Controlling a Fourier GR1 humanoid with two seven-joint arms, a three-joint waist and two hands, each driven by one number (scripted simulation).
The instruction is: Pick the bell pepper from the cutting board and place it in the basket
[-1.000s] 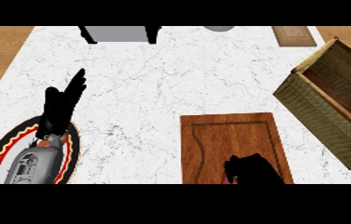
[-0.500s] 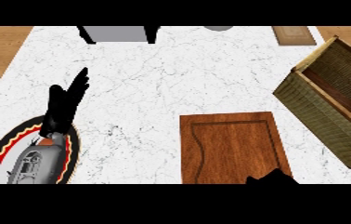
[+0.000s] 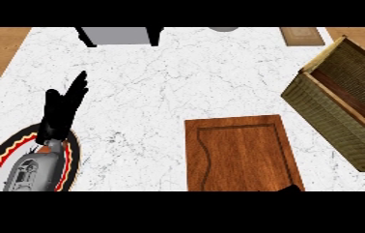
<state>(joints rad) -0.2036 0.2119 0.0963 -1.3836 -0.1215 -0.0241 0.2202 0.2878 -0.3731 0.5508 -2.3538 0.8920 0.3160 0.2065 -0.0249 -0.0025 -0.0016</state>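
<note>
No bell pepper showed on the cutting board (image 3: 242,152). A sliver of the right hand (image 3: 288,188) showed at its near edge, grasp untellable. The left hand (image 3: 61,113) rested, fingers (image 3: 77,84) released, well left of the basket (image 3: 321,111). Any carry should clear the basket's rim.

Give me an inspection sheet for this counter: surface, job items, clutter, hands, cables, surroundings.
Surface: white marble counter, no spills seen.
Job's things: wooden cutting board bare; woven basket at the right; bell pepper not seen anywhere.
Clutter: red-rimmed plate lower left, under the left forearm; grey box and brown pad at the far edge.
Hands: left hand open, fingers up, resting at left; right hand only a black tip at the lower edge.
Cables: nothing seen.
Surroundings: wooden floor beyond the counter.
</note>
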